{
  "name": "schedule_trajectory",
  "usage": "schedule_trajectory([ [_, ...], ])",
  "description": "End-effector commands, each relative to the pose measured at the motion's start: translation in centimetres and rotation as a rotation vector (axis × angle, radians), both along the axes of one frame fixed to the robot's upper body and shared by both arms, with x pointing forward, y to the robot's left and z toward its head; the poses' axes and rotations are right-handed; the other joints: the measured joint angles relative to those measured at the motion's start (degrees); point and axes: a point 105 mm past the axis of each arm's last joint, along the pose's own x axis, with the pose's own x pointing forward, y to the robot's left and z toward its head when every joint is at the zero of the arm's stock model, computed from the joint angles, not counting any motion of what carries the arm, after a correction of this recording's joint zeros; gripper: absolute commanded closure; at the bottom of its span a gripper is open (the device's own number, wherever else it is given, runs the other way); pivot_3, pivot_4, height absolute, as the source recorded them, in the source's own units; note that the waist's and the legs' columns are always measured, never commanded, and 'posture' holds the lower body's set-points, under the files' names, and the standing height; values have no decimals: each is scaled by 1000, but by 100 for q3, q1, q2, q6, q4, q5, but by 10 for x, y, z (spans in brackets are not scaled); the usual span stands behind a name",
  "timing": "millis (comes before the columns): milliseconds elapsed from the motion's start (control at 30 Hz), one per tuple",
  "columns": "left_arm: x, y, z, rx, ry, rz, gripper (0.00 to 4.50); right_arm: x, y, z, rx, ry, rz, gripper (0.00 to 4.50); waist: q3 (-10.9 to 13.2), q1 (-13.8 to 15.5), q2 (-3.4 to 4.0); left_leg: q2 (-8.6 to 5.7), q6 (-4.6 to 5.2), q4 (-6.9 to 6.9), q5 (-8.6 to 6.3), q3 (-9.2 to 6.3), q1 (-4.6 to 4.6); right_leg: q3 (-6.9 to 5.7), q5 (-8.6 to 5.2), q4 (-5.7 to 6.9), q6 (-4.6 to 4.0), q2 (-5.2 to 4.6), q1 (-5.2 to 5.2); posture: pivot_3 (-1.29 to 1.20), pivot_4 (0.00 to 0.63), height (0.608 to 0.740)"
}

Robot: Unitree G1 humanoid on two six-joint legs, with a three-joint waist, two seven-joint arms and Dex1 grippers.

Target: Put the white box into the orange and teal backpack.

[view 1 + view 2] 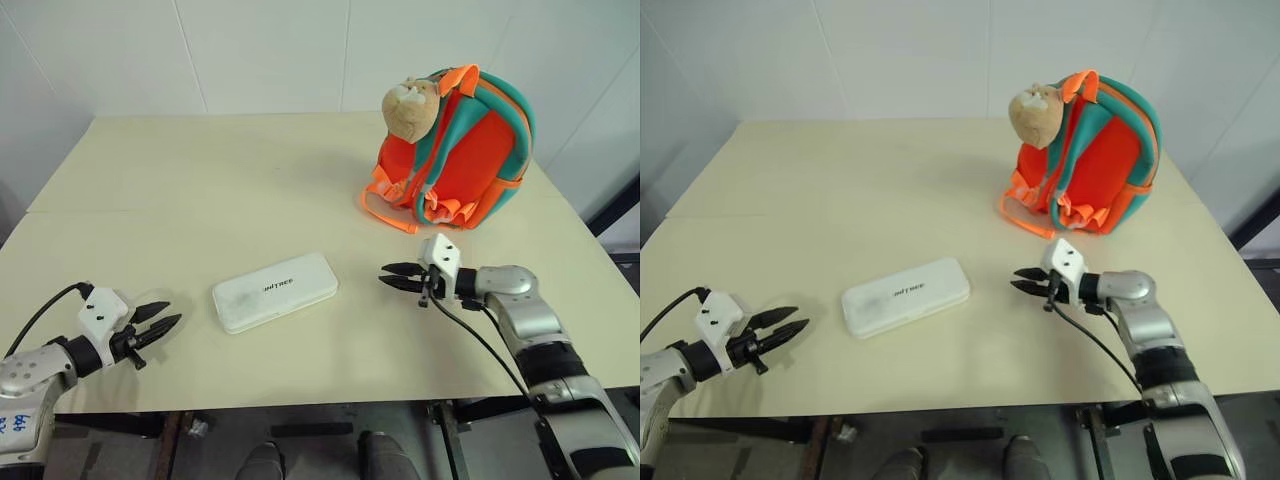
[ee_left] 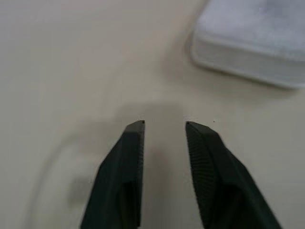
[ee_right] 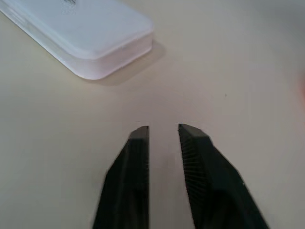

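We see the white box (image 1: pixel 274 291) lying flat on the counter (image 1: pixel 200 190) between our 2 empty grippers, left (image 1: pixel 160 319) slightly parted, right (image 1: pixel 398 276) nearly closed, the backpack (image 1: pixel 462 150) well apart, nothing packed yet.

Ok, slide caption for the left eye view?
White box lying between both empty grippers; orange and teal backpack standing beyond.
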Motion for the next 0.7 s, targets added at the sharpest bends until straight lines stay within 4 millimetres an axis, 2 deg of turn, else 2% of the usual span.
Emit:
schedule_trajectory([
  [33, 5, -18, 6, -10, -32, -33, 3885, 13, 9, 5, -10, -51, 15, 4500, 0, 22, 0, 0, -1, 0, 1, 0, 0, 0, 0, 1, 0, 0, 0, 0, 150, 740],
  [133, 10, -41, 3, -41, -27, -91, 3885, 20, 22, 4, -11, -61, 32, 4500, 0, 34, 0, 0, -3, 0, 2, 0, 4, 0, 1, 7, -1, 1, 0, 0, 150, 740],
  [233, 13, -54, 1, -63, -23, -115, 3885, 23, 34, 4, -15, -70, 61, 4500, 0, 23, 0, 0, -4, -1, 2, 0, 5, 0, 1, 12, -1, 1, -1, 0, 150, 740],
  [433, 19, -66, -1, -78, -29, -146, 3885, 14, 51, 0, 1, -64, 137, 4500, 0, -6, 1, 0, -4, -3, 2, -1, 6, 0, 0, 21, -2, 2, -5, 0, 150, 740],
  [567, 26, -72, 3, -78, -33, -172, 3885, 1, 50, -1, -11, -66, 190, 4500, 0, -2, 1, 0, -4, -1, 2, -3, 7, 0, 0, 27, -2, 3, -5, 0, 150, 740],
  [700, 33, -79, 5, -70, -31, -222, 3885, -14, 40, 3, -4, -38, 205, 4500, -1, 44, 1, 0, -5, 3, 3, -3, 7, 0, 0, 30, -2, 2, -5, 0, 150, 740],
])
